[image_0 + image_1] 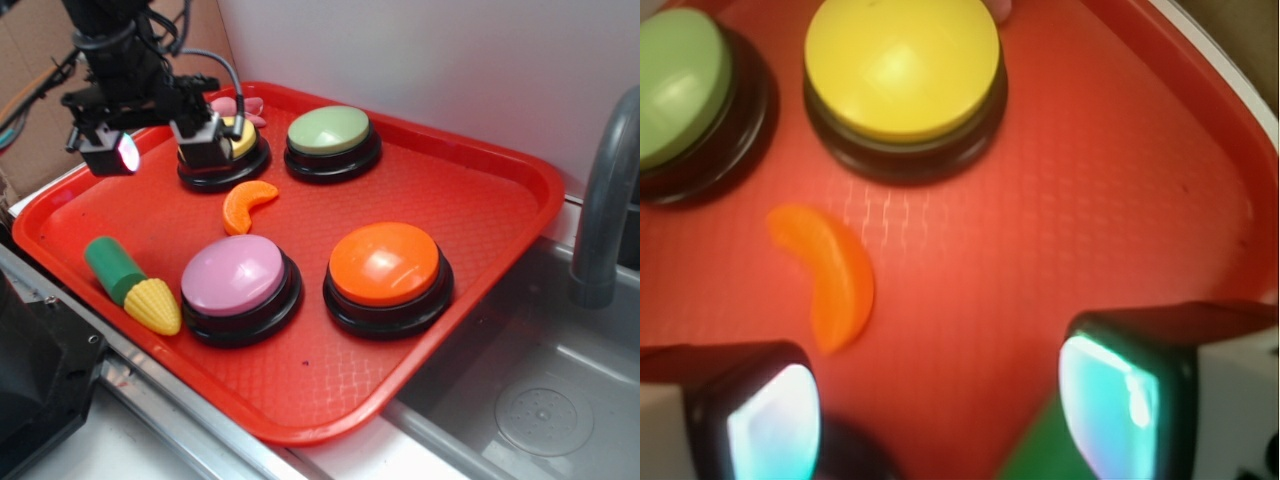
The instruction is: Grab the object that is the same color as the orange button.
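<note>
Red textured tray (480,200) sits beside your grey sink (560,400), white wall behind; segment (247,206) lies between buttons, orange button (385,264) nearby; gripper (940,400) hangs spread wide, empty

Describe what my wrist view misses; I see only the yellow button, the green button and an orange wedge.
Observer: An orange button sits on the tray toward the sink side, matching the orange wedge in color.
Operator: Report what else lies near the wedge.
Observer: A pink button stands just in front of it, with a corn toy left of that button.
Operator: Give the end effector's place.
Observer: The end effector hangs open by the yellow button, up and left of the wedge in the exterior view.
</note>
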Available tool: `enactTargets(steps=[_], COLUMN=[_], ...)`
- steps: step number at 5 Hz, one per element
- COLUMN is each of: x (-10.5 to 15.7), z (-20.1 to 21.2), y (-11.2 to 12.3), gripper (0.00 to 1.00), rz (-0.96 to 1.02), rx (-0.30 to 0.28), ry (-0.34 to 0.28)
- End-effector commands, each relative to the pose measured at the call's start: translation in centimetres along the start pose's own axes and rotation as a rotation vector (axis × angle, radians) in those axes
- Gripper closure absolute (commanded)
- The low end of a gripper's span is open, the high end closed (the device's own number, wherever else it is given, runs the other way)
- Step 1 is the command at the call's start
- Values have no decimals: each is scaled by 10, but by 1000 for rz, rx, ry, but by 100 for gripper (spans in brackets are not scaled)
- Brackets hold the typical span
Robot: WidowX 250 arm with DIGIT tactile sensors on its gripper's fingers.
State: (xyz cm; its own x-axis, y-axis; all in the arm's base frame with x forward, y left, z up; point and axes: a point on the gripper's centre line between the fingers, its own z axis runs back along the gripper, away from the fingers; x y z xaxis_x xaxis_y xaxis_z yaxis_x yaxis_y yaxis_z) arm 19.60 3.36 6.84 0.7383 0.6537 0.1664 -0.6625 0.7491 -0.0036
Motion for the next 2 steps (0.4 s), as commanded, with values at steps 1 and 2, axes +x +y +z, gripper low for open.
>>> enactTargets(steps=[1, 2], x=[16, 17], z=[-33, -43], y=[-9, -13], gripper=[0, 0], rz=[-5, -22], rx=[-20, -40], ry=[-18, -8])
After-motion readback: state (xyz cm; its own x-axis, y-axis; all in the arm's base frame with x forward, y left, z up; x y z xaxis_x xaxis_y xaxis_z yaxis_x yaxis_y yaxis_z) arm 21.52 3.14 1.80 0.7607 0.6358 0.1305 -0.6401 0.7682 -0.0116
